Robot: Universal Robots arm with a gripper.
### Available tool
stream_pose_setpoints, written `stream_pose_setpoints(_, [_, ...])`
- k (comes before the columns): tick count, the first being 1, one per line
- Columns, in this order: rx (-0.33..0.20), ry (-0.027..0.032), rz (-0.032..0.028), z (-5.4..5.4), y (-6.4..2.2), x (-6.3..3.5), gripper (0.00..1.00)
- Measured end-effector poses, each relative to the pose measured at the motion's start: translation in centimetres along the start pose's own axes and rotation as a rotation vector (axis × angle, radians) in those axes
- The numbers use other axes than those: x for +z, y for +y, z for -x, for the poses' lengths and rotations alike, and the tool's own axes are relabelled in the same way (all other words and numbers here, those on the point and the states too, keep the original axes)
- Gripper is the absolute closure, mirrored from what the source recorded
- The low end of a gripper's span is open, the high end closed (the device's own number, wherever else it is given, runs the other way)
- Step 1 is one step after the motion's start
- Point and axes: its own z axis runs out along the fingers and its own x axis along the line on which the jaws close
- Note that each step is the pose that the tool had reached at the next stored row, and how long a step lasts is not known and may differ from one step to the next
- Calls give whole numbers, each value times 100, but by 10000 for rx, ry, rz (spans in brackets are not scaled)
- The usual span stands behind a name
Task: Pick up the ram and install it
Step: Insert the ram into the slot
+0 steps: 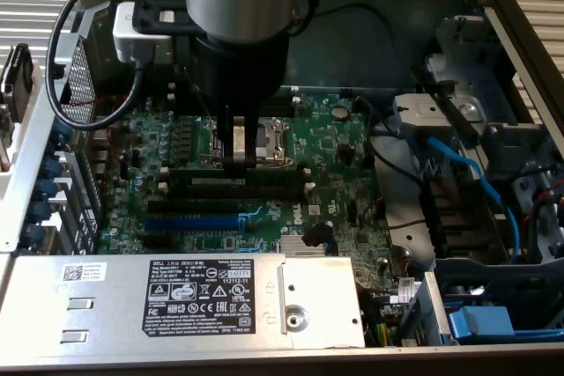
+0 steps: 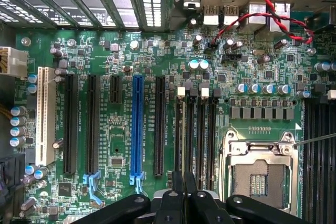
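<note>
- The ram [image 1: 278, 175], a long, thin, dark-green memory stick, stood on edge just left of centre in the exterior view. It ran along the long black memory slots [image 1: 211, 193], directly below the square metal CPU socket [image 1: 275, 136].
- I could not tell whether its lower edge was fully down in a slot.
- The gripper [image 1: 239, 163], a dark two-fingered pincer on the grey-and-black arm coming down from the top of the frame, had its fingers drawn narrowly together on the middle of the ram's top edge. As far as I could see, it was pinching the stick.
- In the wrist view I saw the gripper [image 2: 184, 184] with its black fingers almost touching. It was lined up over the black memory slots [image 2: 202, 135], beside the open CPU socket [image 2: 260, 174].
- The green motherboard [image 1: 344, 156] lay under all of this. Its long blue slot [image 1: 189, 220] sat lower left of centre in the exterior view, below the black slots.
- In the wrist view, the blue slot [image 2: 137, 124] stood among long black slots, with a white slot [image 2: 44, 114] further out.
- A silver power supply box [image 1: 115, 297] with a black label filled the lower left of the exterior view.
- Blue cables [image 1: 467, 165] curved down on the exterior view's right.
- Twisted red and black wires [image 2: 262, 19] ran across the rear ports in the wrist view.
</note>
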Motion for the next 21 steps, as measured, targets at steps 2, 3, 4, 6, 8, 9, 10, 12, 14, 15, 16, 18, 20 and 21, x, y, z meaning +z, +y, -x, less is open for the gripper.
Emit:
stream_pose_setpoints(2, [0,0,-14,0,0,1,88])
stream_pose_setpoints(3, [-1,0,-16,0,0,2,88])
stream_pose_setpoints(4, [-1,-1,-17,0,0,2,88])
stream_pose_setpoints(6, [-2,0,-20,0,-1,2,88])
stream_pose_setpoints(8, [-3,0,-31,0,-1,2,88])
stream_pose_setpoints(9, [-2,0,-39,0,-1,2,88])
stream_pose_setpoints(10, [-2,0,-50,0,0,3,88])
stream_pose_setpoints(12, [-3,0,-63,0,1,3,88])
stream_pose_setpoints(14, [-4,-1,-66,0,1,4,88])
stream_pose_setpoints(15, [-3,-1,-67,0,2,4,88])
stream_pose_setpoints(16, [-4,-1,-72,0,4,4,88])
stream_pose_setpoints(18, [-6,-4,-83,0,12,5,88])
stream_pose_setpoints(20, [-8,-4,-83,1,18,5,88])
stream_pose_setpoints(21, [-8,-3,-80,0,20,4,88])
